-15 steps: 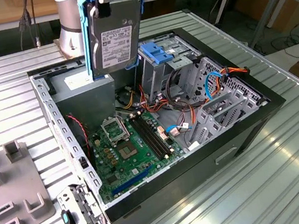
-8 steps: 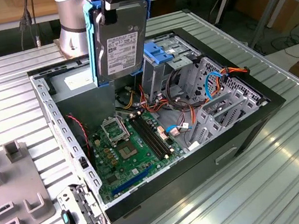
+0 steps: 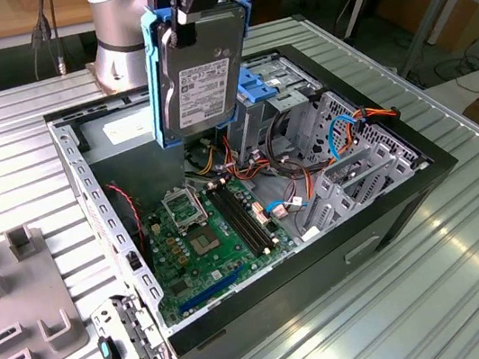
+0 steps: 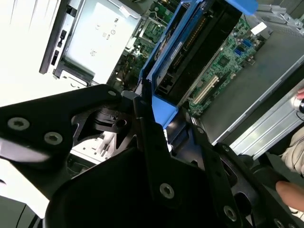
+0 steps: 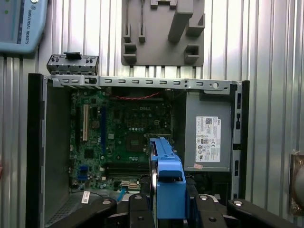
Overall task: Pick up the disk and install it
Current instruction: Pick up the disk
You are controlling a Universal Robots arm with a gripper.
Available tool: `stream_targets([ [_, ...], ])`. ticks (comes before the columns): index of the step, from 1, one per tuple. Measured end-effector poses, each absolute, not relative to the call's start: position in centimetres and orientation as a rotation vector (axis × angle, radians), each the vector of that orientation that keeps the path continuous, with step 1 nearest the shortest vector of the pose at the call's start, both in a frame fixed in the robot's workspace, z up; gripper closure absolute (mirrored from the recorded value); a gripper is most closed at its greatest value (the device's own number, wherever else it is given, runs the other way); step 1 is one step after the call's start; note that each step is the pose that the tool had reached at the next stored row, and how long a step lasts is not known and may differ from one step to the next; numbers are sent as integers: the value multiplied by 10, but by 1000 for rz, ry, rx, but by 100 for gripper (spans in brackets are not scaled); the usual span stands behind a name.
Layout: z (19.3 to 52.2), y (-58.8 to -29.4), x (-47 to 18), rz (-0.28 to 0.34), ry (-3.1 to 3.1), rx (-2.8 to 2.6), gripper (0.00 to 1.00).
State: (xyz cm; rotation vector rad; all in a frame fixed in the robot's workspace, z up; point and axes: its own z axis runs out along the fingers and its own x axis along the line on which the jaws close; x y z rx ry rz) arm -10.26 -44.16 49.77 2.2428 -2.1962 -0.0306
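Note:
The disk point(image 3: 201, 69), a grey metal drive with a white label in a bright blue carrier rail, hangs upright above the open computer case point(image 3: 390, 210), over its rear half. My gripper point(image 3: 185, 19) is shut on the disk's upper end. The first wrist view shows the disk point(image 5: 168, 183) edge-on between my black fingers point(image 5: 138, 205), with the green motherboard point(image 5: 118, 137) below. My gripper point(image 4: 166, 118) clamps the blue frame of the disk point(image 4: 190, 52) in the second wrist view as well. The metal drive cage with blue plastic top point(image 3: 276, 92) stands just to the exterior view's right of the disk.
Orange and blue cables point(image 3: 350, 130) run through the case beside the cage. A grey fixture block point(image 3: 14, 311) and a loose metal bracket point(image 3: 130, 342) lie on the ribbed table at the exterior view's left. A person's hand point(image 4: 290, 190) shows near the case.

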Motion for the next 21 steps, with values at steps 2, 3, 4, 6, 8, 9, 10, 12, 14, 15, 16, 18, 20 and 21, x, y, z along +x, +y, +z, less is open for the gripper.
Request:
stream_targets([
  [2, 498, -448, -103, -31, -2196, 2243, 64],
  [3, 498, -448, -103, -31, -2196, 2243, 64],
  [4, 498, -448, -103, -31, -2196, 2243, 64],
  [6, 498, -448, -103, -31, -2196, 2243, 64],
  [8, 498, -448, -103, -31, -2196, 2243, 64],
  [9, 498, -448, -103, -31, -2196, 2243, 64],
  [10, 498, -448, -103, -31, -2196, 2243, 64],
  [12, 498, -448, -103, -31, -2196, 2243, 64],
  [14, 498, -448, -103, -31, -2196, 2243, 64],
  [15, 498, -448, -103, -31, -2196, 2243, 64],
  [16, 498, -448, -103, -31, -2196, 2243, 64],
  [18, 498, -448, -103, -31, -2196, 2243, 64],
  [20, 498, -448, -103, -31, -2196, 2243, 64],
  [21, 498, -448, -103, -31, -2196, 2243, 64],
])
